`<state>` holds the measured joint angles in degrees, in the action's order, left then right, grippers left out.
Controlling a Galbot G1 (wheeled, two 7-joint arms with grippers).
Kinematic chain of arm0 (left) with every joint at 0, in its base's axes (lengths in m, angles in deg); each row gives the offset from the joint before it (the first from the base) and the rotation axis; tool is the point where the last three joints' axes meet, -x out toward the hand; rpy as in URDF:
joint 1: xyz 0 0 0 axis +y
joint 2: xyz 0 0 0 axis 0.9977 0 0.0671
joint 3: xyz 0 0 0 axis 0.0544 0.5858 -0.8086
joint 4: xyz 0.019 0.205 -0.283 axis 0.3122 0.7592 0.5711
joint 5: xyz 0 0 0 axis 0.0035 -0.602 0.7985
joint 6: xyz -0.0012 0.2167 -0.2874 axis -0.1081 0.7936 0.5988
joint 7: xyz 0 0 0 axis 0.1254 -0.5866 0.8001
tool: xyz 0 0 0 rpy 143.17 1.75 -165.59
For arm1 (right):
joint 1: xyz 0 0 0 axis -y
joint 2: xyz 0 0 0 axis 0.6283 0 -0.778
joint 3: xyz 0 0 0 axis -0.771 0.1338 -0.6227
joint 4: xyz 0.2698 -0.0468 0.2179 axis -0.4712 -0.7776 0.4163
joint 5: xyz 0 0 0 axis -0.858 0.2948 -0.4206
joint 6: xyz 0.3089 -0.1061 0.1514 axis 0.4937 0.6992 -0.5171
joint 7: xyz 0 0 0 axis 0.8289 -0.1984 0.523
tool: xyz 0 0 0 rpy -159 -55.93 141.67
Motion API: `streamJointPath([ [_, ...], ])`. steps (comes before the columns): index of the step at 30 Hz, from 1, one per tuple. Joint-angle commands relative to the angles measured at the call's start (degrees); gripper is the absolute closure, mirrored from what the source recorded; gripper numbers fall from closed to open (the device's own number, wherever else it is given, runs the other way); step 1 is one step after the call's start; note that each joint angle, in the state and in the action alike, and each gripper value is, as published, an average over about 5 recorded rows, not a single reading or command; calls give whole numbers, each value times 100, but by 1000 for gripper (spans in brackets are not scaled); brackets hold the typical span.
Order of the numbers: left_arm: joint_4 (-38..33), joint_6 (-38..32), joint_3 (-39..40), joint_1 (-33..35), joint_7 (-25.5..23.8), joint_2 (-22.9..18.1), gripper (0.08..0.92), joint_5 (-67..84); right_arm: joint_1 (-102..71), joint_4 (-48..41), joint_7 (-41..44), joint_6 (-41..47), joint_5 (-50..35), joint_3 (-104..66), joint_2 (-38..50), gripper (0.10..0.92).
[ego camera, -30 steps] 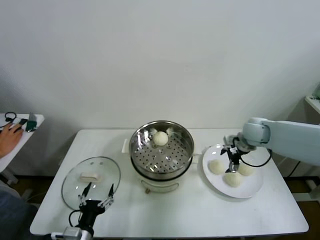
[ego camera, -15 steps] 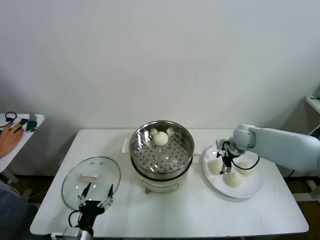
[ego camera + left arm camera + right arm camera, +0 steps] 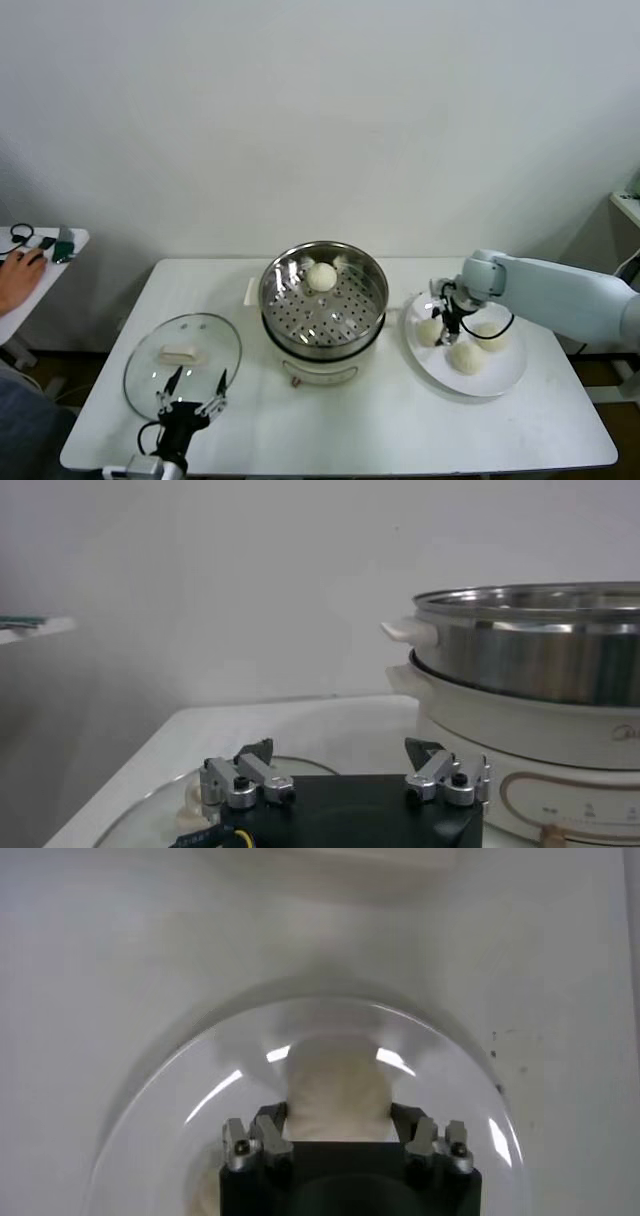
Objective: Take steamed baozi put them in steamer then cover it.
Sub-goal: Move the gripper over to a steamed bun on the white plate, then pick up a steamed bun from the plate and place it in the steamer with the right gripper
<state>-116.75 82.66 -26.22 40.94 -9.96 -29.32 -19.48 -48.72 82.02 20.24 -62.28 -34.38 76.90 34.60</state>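
Baozi point(image 3: 464, 357) are the job here, and all places below are reckoned from the steamer point(image 3: 300, 322), which stands open in the middle of the worktop point(image 3: 400, 430). Nearest the robot, to the steamer's left, the left pincer point(image 3: 196, 378) hangs just above the near edge of the cover point(image 3: 205, 335) with its fingers spread wide and nothing between them. It looks parked there so it can take the cover once the basket is full. The cover lies flat on the worktop just beside the steamer, handle point(image 3: 182, 353) up, so it can be gripped from above. On the steamer's right a white plate point(image 3: 503, 372) holds three buns close together. The right pincer point(image 3: 446, 322) has reached down onto the bun closest to the steamer point(image 3: 428, 334). In the right wrist view that bun sits squarely between the two fingers point(image 3: 268, 1130), which press against its sides, so I judge it gripped, though it rests on the plate, not yet lifted. Taking the closest one gives the shortest carry and keeps the fingers off its two neighbours. Soft dough dents easily, so the squeeze should stay light. Inside the steamer one bun point(image 3: 321, 276) lies against the far wall, leaving the nearer floor free for the rest. One of four is in.
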Motion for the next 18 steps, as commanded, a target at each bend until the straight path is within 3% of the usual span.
streamJointPath([
  [1,-33,-15,14,30,3,6,177,-14,613,145,164,-112,-238,237,115,337],
  [10,-132,-51,22,70,6,21,177,-5,3260,836,733,-448,-1145,1710,352,338],
  [18,-194,-90,51,80,7,53,177,4,4716,1530,940,-366,-2348,1627,-124,338],
])
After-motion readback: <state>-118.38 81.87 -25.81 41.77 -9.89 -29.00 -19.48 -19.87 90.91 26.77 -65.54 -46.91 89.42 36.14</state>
